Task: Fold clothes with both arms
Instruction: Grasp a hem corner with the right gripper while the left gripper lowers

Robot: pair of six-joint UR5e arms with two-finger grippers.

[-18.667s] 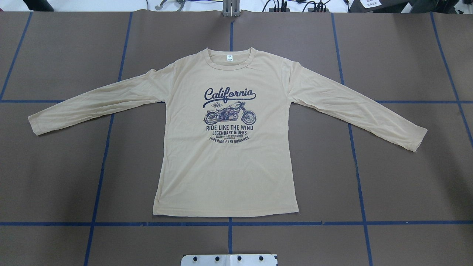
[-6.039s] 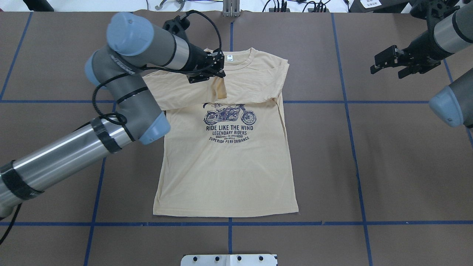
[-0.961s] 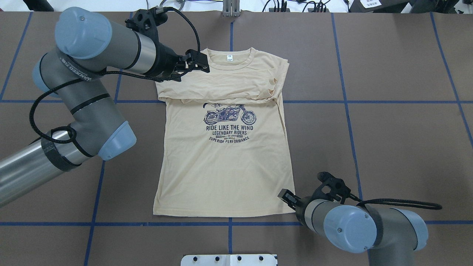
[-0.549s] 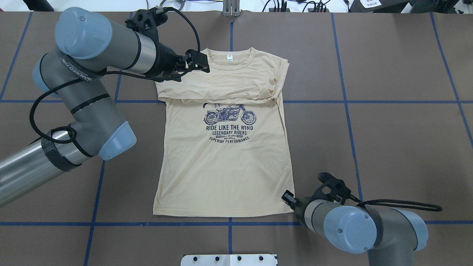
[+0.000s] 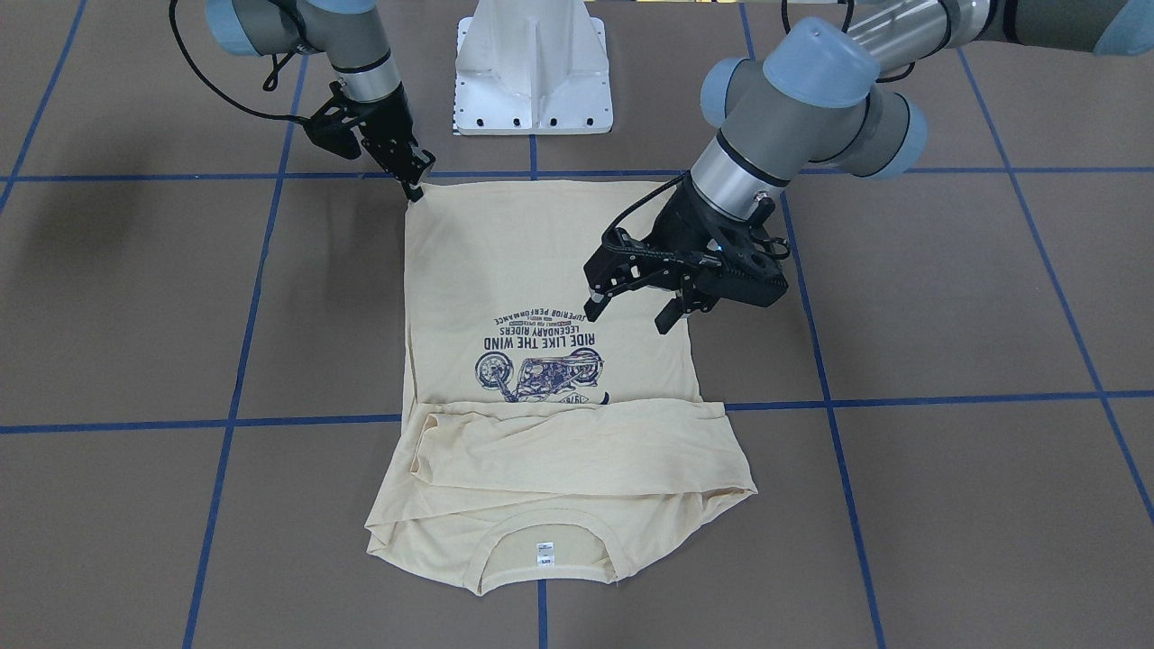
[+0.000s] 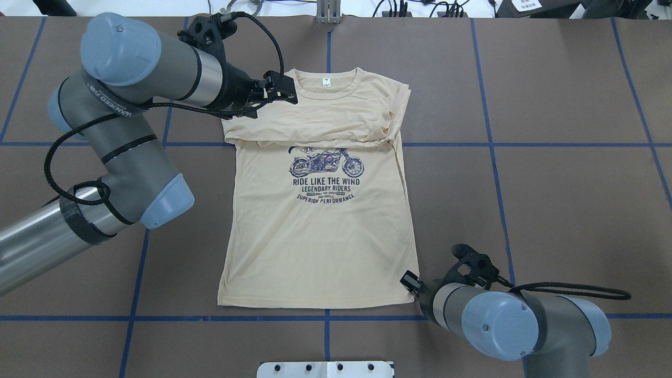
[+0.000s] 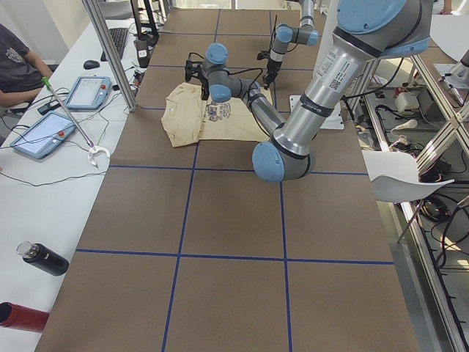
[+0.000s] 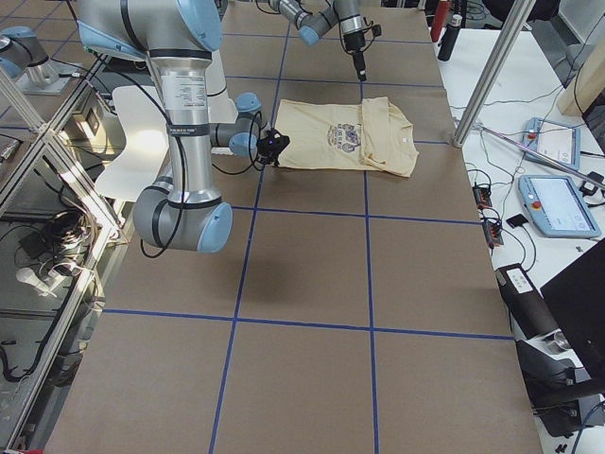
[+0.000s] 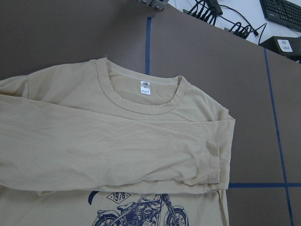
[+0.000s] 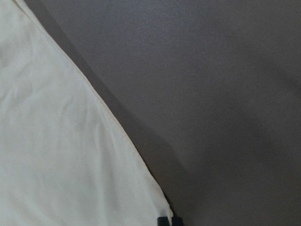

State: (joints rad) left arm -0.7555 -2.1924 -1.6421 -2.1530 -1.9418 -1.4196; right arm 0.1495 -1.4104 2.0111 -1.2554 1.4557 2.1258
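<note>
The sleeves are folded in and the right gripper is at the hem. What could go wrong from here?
The right gripper seems to pinch the T-shirt only at the very tip of its hem corner; the thin fabric may slip out on lifting.
The left gripper hangs open above the collar end, so the other hem corner is free; a one-sided pull could skew the fold and disturb the loose sleeves.

In the overhead view's upper middle, the folded sleeves (image 6: pixel 315 123) cover the top word of the T-shirt's (image 6: pixel 320 247) print (image 6: pixel 325 173). At the right wrist view's lower edge only two dark tips of the right end effector (image 10: pixel 170 221) show, cut off, close together at the hem corner. In both side views the jaws are too small to judge.
</note>
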